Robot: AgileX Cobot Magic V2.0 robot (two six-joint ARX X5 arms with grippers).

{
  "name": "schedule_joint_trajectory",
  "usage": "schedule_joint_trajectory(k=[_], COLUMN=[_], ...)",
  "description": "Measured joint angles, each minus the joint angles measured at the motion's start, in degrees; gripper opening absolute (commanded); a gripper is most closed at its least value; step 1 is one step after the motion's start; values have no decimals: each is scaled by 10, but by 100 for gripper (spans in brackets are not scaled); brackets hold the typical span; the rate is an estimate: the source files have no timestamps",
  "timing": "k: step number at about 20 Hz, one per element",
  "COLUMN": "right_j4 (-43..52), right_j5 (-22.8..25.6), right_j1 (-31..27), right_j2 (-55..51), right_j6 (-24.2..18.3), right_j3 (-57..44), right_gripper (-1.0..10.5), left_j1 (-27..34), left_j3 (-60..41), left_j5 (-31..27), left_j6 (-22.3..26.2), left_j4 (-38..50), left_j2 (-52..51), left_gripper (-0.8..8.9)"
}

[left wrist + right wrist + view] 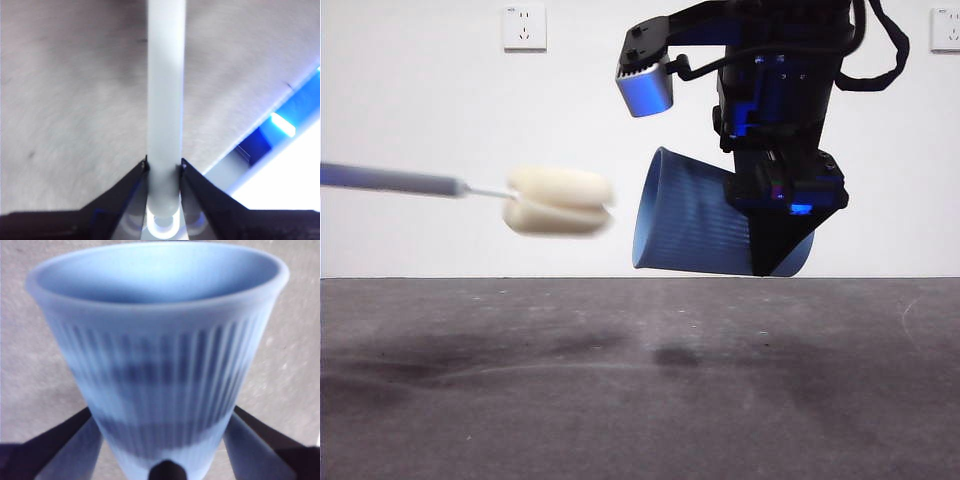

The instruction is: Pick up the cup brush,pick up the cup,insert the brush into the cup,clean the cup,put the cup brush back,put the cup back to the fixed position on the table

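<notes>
The table (pixel 640 400) is a broad, flat, matte surface of dark grey-brown, filling the lower part of the front view up to a straight far edge against a white wall (pixel 470 120); its top is slightly scuffed, with faint pale streaks and a few soft dark shadow patches; the wrist views show the same surface, blurred and paler.

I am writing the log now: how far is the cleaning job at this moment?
Both pickups look done: the left tool holds the cup brush, the right tool holds the cup tilted above the table. The sponge head is outside the rim. Inserting and cleaning are done; putting back remains.
</notes>
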Motion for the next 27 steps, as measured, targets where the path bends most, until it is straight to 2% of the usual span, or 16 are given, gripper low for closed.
schedule_joint_trajectory(k=[2, 5, 8, 10, 12, 15, 19, 24, 27], right_j4=[0, 16, 57, 86, 102, 107, 108, 107, 107], right_j5=[-1, -24, -87, -97, -97, -97, -110, -127, -126], right_j1=[0, -3, -3, -3, -3, -3, -3, -3, -3], right_j2=[0, -13, -63, -102, -136, -178, -214, -219, -219], right_j6=[54, 187, 333, 409, 461, 491, 502, 508, 510], right_j3=[0, 0, 0, 0, 0, 0, 0, 0, 0], right_gripper=[-17, -17, -17, -17, -17, -17, -17, -16, -17], left_j1=[21, 46, 52, 52, 52, 52, 52, 52, 52], left_j3=[0, 0, -23, -60, -103, -152, -154, -153, -153], left_j5=[1, 35, 46, 46, 45, 46, 50, 67, 79], left_j6=[-12, -50, -117, -168, -211, -271, -316, -344, -349], left_j4=[6, 67, 176, 240, 298, 383, 477, 527, 561], left_j2=[-23, -34, -31, -23, -5, 44, 128, 241, 268], left_gripper=[-9, -9, -9, -9, -9, -9, -9, -9, -9])
